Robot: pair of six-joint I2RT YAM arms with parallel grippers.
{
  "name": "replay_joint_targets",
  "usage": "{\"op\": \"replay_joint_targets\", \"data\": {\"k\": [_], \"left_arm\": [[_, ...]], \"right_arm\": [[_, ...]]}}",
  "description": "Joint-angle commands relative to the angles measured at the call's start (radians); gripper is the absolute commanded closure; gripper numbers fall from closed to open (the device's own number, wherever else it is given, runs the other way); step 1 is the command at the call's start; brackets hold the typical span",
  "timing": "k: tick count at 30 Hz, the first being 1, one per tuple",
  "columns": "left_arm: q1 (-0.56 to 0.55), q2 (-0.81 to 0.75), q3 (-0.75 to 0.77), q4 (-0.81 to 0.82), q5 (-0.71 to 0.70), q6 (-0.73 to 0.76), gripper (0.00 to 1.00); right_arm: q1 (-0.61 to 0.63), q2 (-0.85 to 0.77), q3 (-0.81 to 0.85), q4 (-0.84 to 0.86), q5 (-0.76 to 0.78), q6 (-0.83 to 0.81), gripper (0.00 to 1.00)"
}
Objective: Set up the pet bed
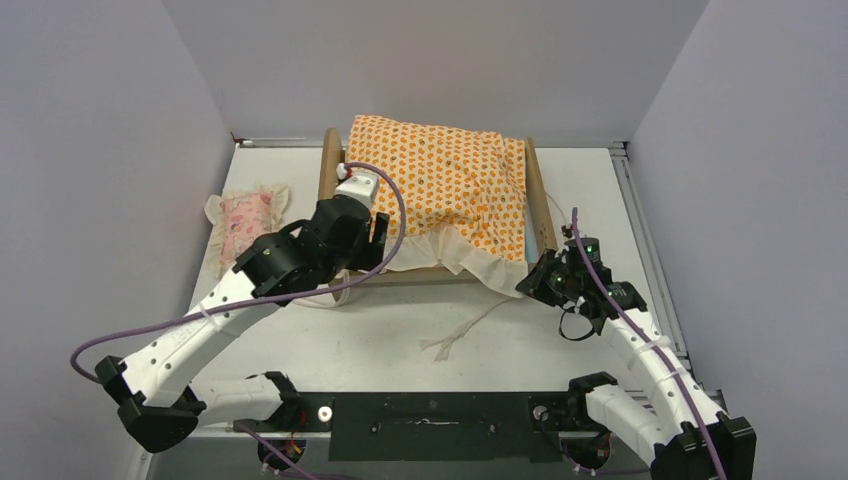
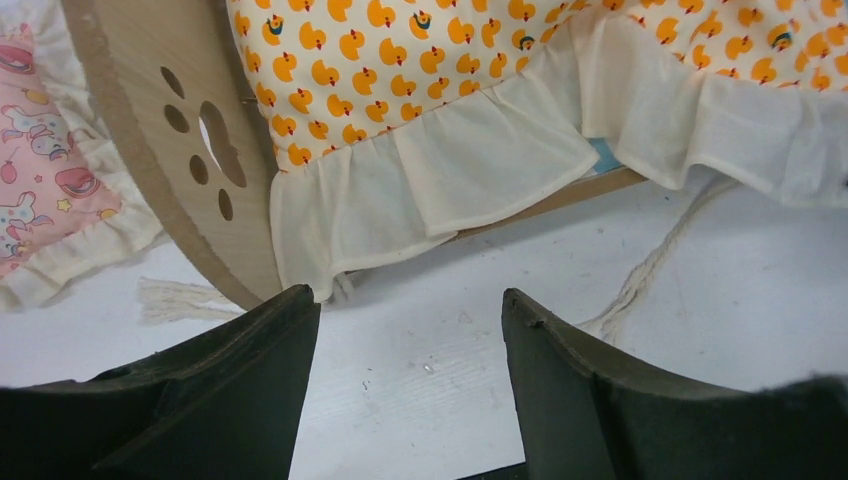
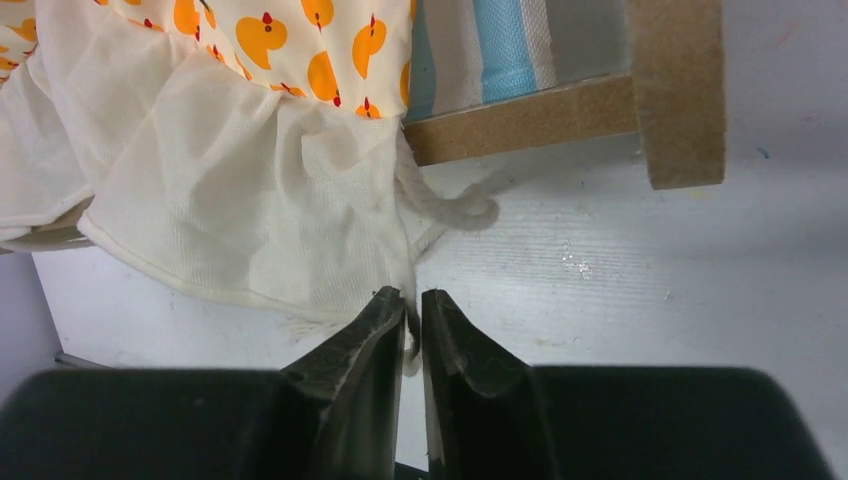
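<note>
Your left hand (image 2: 408,300) hangs wide open and empty by the headboard (image 2: 120,60) of the pet bed (image 1: 538,190), mid-table (image 1: 400,335) under the duck-print cushion (image 1: 450,180), while your right hand (image 3: 413,300) pinches its ruffle (image 3: 250,200).

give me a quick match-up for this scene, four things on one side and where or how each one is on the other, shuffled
1 mattress cushion
2 pink pillow
3 left gripper
4 right gripper

a open, over bare table
b on the table beside the pet bed headboard
c pinched shut on a ruffle corner
d lying on the pet bed, ruffle over the near rail

Pairs: 1-d, 2-b, 3-a, 4-c
</note>
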Motion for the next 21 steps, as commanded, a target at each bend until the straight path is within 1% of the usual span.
{"op": "replay_joint_targets", "data": {"k": [1, 3, 6, 10, 14, 17, 21], "left_arm": [[-0.047, 0.092, -0.029, 0.01, -0.156, -0.054, 0.35], [-0.046, 0.126, -0.058, 0.036, -0.202, -0.051, 0.35], [-0.043, 0.182, -0.086, 0.049, -0.274, -0.049, 0.35], [-0.02, 0.254, -0.124, 0.058, -0.303, -0.06, 0.37], [0.01, 0.274, -0.177, 0.11, -0.314, -0.071, 0.41], [0.058, 0.29, -0.217, 0.163, -0.251, -0.072, 0.47], [0.079, 0.313, -0.233, 0.178, -0.209, -0.081, 0.65]], "right_arm": [[-0.008, -0.025, 0.013, 0.044, 0.002, -0.007, 0.89], [-0.009, -0.024, 0.016, 0.044, 0.004, -0.014, 0.92], [-0.009, -0.021, 0.023, 0.037, 0.009, -0.026, 0.93], [-0.011, -0.024, 0.03, 0.029, 0.017, -0.043, 0.93], [-0.011, -0.023, 0.03, 0.035, 0.018, -0.049, 0.93], [-0.011, -0.018, 0.024, 0.045, 0.017, -0.05, 0.93], [-0.011, -0.015, 0.028, 0.048, 0.021, -0.053, 0.94]]}}
